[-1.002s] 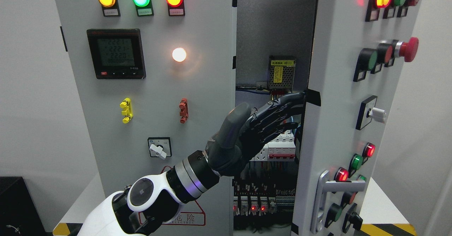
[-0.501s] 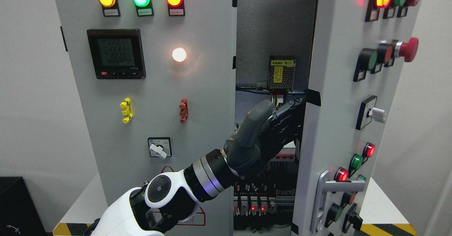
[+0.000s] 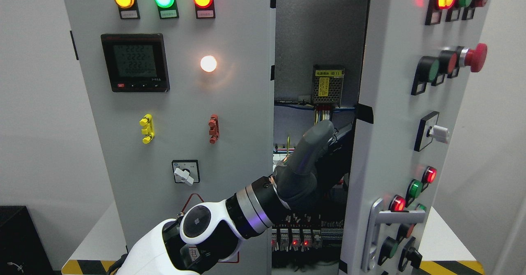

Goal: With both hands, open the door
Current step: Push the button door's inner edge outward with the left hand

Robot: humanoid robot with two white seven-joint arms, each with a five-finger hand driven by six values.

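The grey right door [image 3: 390, 102] of the electrical cabinet stands partly open, swung toward me, with its silver lever handle [image 3: 380, 221] low on its face. My left arm comes in from the lower left and reaches into the gap between the left panel [image 3: 230, 114] and the door. My left hand [image 3: 331, 143] is inside the opening, pressed up against the door's inner edge just below a black tape patch [image 3: 365, 112]. The front of the hand is hidden behind that edge. My right arm does not show.
Inside the cabinet are a mesh power supply [image 3: 327, 85], wiring and a row of breakers with red lights [image 3: 294, 236]. The door carries protruding buttons, a red mushroom stop [image 3: 474, 57] and a white switch [image 3: 437, 133]. A black box [image 3: 20, 238] stands at lower left.
My left arm has pushed further right and deeper into the opening. The hand that lay stretched out in front of the door's edge now sits behind it. The door itself has barely moved.
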